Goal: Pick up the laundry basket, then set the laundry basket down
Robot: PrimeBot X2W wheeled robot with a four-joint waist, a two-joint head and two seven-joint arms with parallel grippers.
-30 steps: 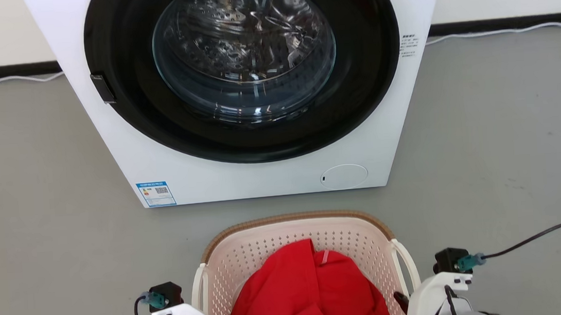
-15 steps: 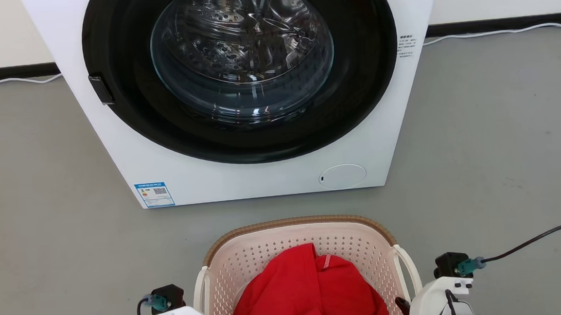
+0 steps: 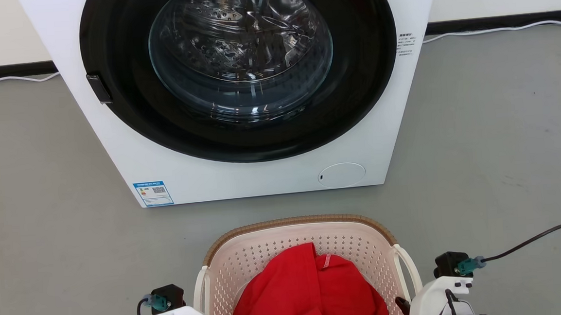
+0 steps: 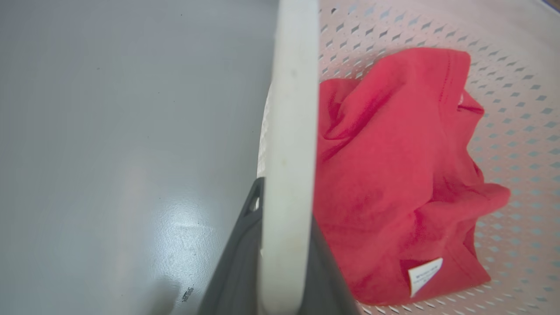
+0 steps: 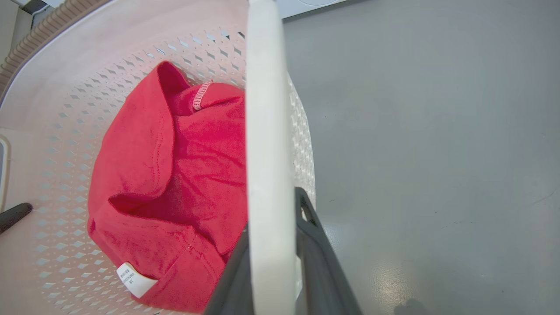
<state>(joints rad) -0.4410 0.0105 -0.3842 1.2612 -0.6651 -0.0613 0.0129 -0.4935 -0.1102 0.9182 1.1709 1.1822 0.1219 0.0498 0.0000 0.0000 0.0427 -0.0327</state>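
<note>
Floor (image 3: 493, 130): grey, smooth, faint sheen.
Washing machine (image 3: 243, 179): white, standing on it, ahead of left gripper (image 4: 284, 205) and right gripper (image 5: 271, 218).
White cable (image 3: 8, 79): on floor along wall base, far ahead and left of left gripper.

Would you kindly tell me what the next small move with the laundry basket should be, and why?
Probably a short, level lift with both arms together. The left claw is shut on one loop handle and the right claw on the other, so the laundry basket is gripped at both sides; rising evenly should keep the red garment inside. Whether it already clears the floor, I cannot tell.
</note>
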